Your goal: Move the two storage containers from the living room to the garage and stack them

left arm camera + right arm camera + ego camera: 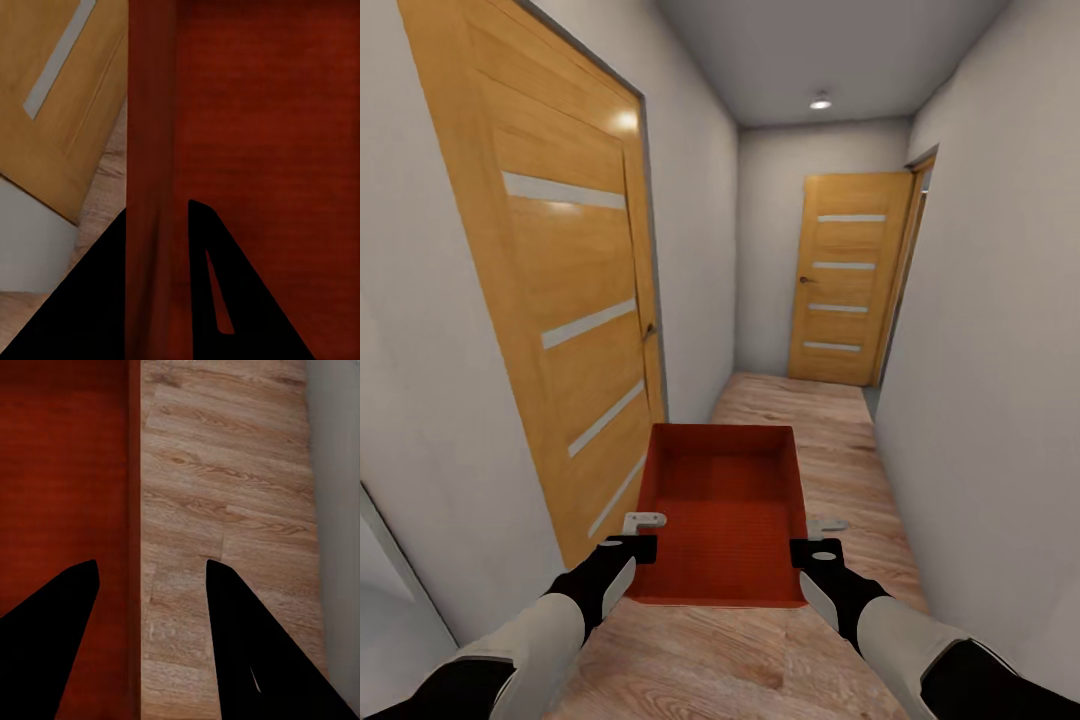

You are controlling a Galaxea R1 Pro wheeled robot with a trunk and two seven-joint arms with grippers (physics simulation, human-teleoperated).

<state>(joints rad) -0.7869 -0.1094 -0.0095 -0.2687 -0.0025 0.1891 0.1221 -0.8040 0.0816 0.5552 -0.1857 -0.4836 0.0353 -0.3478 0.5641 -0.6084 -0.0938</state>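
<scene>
One orange-red storage container [722, 510] hangs open-top in front of me over a corridor's plank floor, between my two arms. My left gripper [643, 535] is shut on its left wall; in the left wrist view that wall [154, 150] runs tight between the black fingers [225, 285]. My right gripper [815, 537] is at the right wall. In the right wrist view its fingers [255, 660] stand wide apart astride the thin rim [133, 510], with gaps on both sides. The living room, the garage and its floor are out of view.
I am in a narrow corridor with grey-white walls. A wooden door [560, 300] lies close on the left, another [850, 280] stands open against the far end wall, and a door frame [920, 200] shows far right. Light wood plank floor [830, 450] runs ahead.
</scene>
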